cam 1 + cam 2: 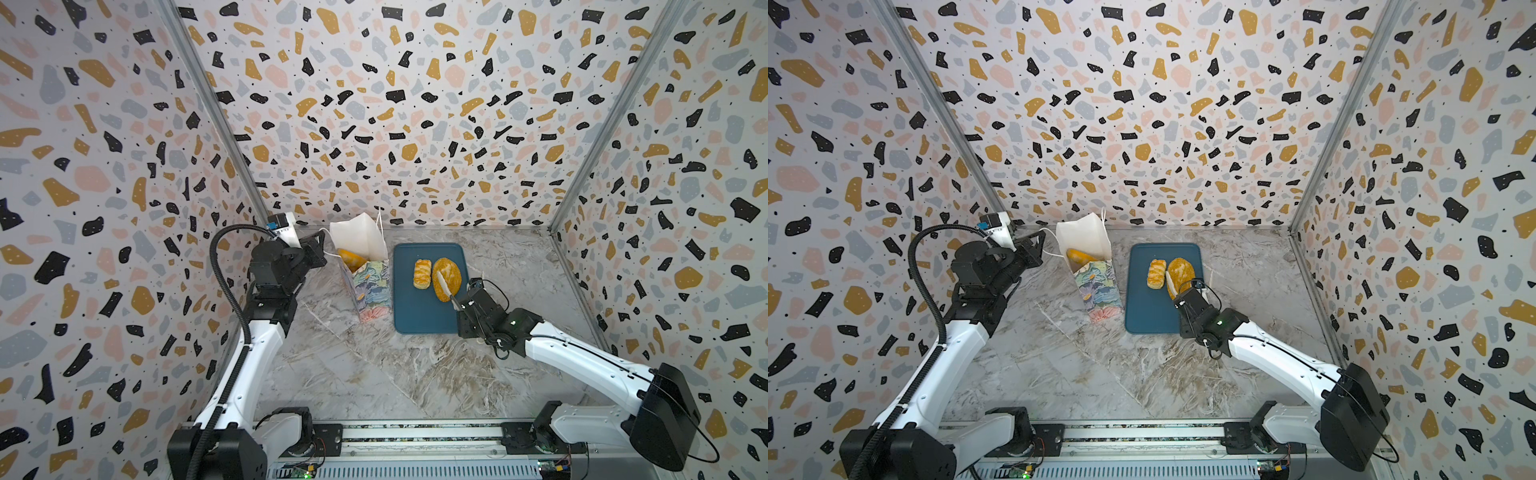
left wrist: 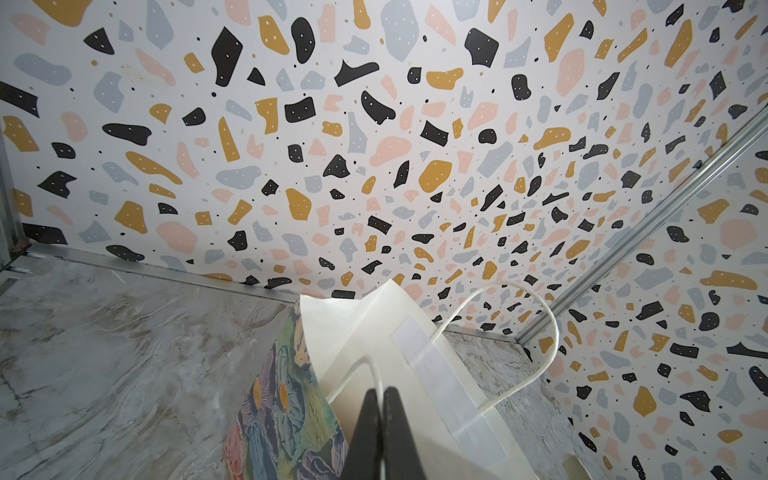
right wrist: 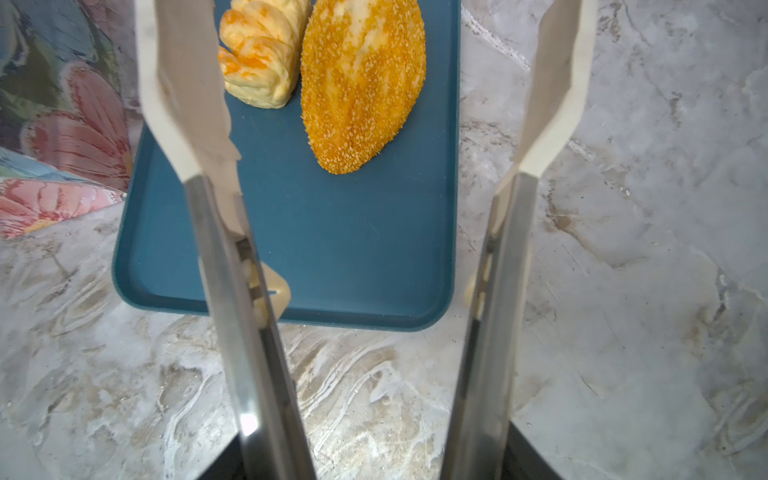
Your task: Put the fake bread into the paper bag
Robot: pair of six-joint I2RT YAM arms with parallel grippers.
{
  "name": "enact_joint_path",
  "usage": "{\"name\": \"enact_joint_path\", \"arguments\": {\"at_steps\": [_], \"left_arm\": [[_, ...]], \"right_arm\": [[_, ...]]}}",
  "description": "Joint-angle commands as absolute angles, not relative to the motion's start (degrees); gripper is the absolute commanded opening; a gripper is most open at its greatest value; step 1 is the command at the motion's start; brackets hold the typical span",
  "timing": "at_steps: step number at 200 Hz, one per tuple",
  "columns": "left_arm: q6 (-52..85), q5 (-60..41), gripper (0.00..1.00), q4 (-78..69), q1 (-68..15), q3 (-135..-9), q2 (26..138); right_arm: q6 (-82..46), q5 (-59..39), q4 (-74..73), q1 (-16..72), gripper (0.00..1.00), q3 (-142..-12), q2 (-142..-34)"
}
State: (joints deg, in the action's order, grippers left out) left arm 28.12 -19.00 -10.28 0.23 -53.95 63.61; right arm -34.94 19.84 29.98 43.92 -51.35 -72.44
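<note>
The paper bag [image 1: 368, 286] [image 1: 1100, 291] stands open left of the tray, floral outside and white inside, with a golden bread [image 1: 351, 257] [image 1: 1079, 254] in its mouth. My left gripper [image 1: 322, 241] [image 2: 380, 390] is shut on the bag's white cord handle [image 2: 370, 365]. On the dark-blue tray [image 1: 419, 316] [image 3: 353, 249] lie a plaited pastry [image 1: 422, 273] [image 3: 262, 54] and a seeded oval loaf [image 1: 448, 274] [image 3: 361, 83]. My right gripper [image 1: 467, 303] [image 3: 376, 457] holds metal tongs [image 3: 232, 291], whose cream tips [image 3: 183, 104] are spread wide on either side of the loaf.
The marble tabletop [image 1: 374, 374] is walled by terrazzo-patterned panels at the back and on both sides. The bag's far handle [image 2: 548, 332] loops up near the back wall. The tray's right edge [image 3: 455, 166] runs between the tong arms.
</note>
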Motion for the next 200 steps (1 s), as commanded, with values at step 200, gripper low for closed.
{"name": "enact_joint_path", "arguments": {"at_steps": [200], "left_arm": [[27.96, -19.37, 0.0, -12.57, -0.01, -54.84, 63.0]], "right_arm": [[-29.81, 8.51, 17.43, 41.21, 0.78, -38.54, -67.55]]}}
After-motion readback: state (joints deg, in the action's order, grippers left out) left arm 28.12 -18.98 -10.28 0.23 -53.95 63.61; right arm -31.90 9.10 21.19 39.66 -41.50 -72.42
